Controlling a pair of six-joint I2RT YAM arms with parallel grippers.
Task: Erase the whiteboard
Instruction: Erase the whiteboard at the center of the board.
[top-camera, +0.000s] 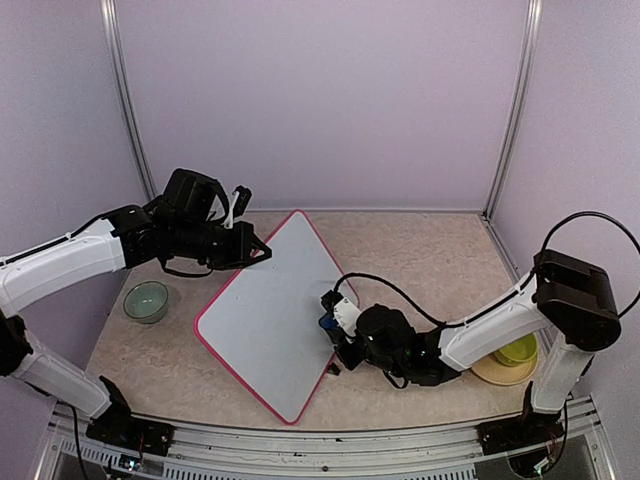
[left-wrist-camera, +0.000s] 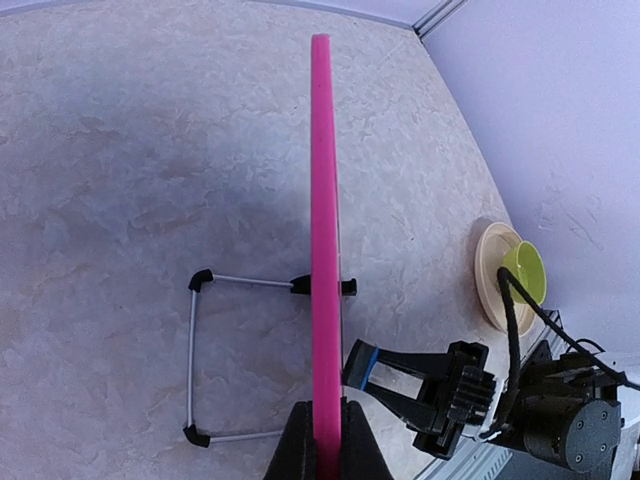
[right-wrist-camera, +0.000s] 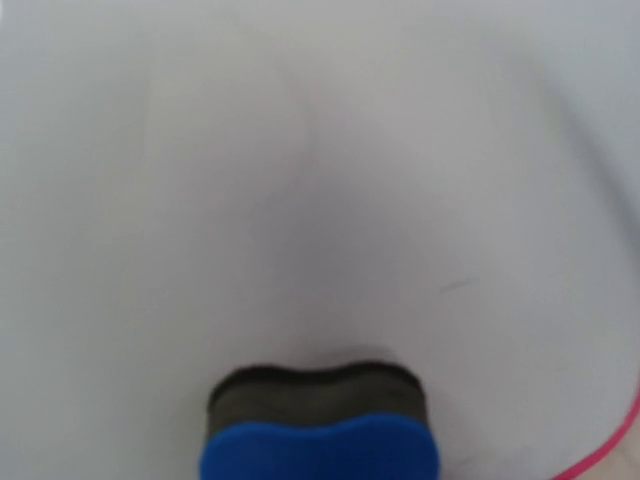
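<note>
Scanning from the left of the overhead view, you meet a bowl (top-camera: 147, 301) on the bench (top-camera: 430, 250). Next, your left end effector (top-camera: 260, 254) is clamped shut on the upper-left rim of the whiteboard (top-camera: 270, 320), which stands tilted mid-frame. Its wrist view shows the board edge-on, pink rim up the middle, with the wire stand (left-wrist-camera: 192, 360) to its left. At the board's right edge, your right end effector (top-camera: 335, 318) grips a blue eraser (top-camera: 325, 322), dark felt toward the white face. A plate (top-camera: 497, 374) holding a green cup (top-camera: 518, 349) sits at lower right.
</note>
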